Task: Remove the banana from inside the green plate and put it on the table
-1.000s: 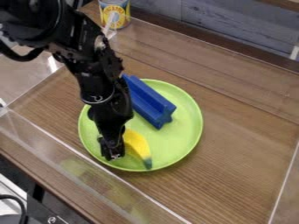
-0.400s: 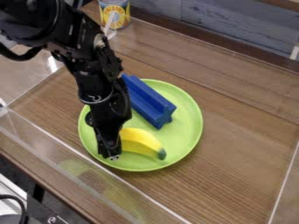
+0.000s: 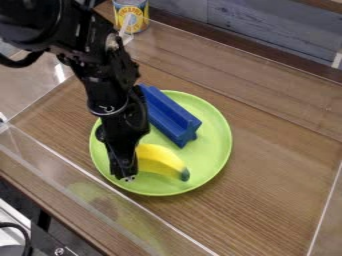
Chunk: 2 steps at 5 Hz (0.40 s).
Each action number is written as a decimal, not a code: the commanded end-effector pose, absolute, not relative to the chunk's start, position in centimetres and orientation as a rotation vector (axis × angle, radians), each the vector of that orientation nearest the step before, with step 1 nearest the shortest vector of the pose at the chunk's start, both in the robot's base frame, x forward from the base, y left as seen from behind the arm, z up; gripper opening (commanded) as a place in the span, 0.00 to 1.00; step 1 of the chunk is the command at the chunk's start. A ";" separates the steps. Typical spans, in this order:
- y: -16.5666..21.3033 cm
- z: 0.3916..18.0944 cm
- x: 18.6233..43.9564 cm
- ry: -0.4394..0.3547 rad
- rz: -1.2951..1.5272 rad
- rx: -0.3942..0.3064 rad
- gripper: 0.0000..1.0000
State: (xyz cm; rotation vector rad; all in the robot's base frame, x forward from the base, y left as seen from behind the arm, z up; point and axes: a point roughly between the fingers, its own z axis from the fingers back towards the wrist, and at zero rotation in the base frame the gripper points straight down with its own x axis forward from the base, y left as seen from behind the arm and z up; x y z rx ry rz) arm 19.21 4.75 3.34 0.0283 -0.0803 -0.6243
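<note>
The yellow banana [image 3: 166, 163] lies in the front part of the lime-green plate [image 3: 215, 150], its greenish tip pointing right. My gripper [image 3: 126, 170] reaches straight down from the black arm onto the banana's left end. Its fingers are closed against that end, low over the plate's front-left rim. The banana still rests on the plate. Brown wood-grain table [image 3: 274, 125] surrounds the plate.
A blue rectangular block [image 3: 171, 115] lies in the plate just behind the banana, beside the arm. A yellow-and-white container [image 3: 130, 15] stands at the back. Clear acrylic walls [image 3: 54, 175] border the table at the front and left.
The gripper has closed on the banana's left end. The banana swung from lying nearly end-on to lying broadside across the plate. The arm has barely moved.
</note>
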 end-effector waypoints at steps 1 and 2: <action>4.9 4.7 20.2 -0.123 -0.631 0.059 0.00; 4.8 5.1 20.2 -0.124 -0.632 0.062 0.00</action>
